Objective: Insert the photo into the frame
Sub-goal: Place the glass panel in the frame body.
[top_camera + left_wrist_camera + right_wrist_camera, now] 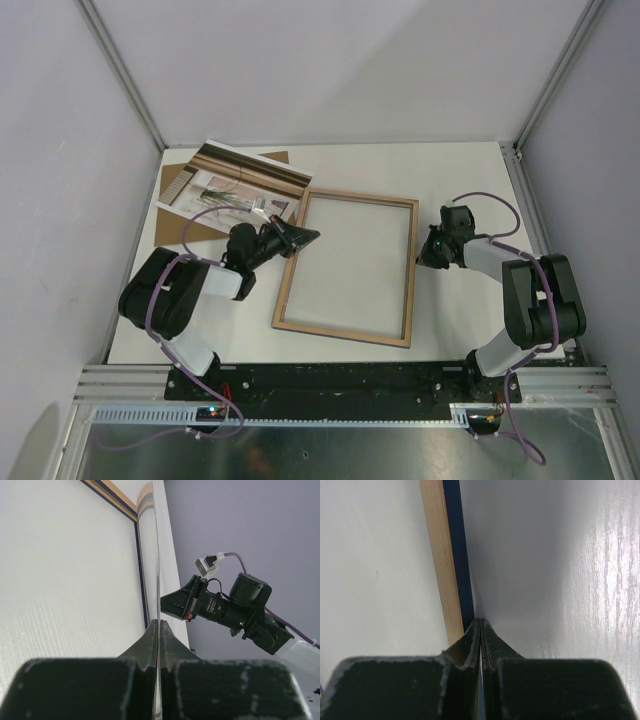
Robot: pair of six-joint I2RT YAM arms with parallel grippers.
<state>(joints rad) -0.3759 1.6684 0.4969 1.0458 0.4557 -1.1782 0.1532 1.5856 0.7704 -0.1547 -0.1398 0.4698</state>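
Light wood back of the frame [340,335] is facing up; it is lying flat mid-picture on the white table [460,180]. The photo [235,180] is lying at upper left, partly over a brown board [172,182], just beside the frame's upper left corner. The left gripper [305,237] is held up in the air just inside the frame's left rail, jaws pressed together. The right gripper [425,255] is sitting at the right rail, jaws together too, tips meeting the navy edge in its wrist view
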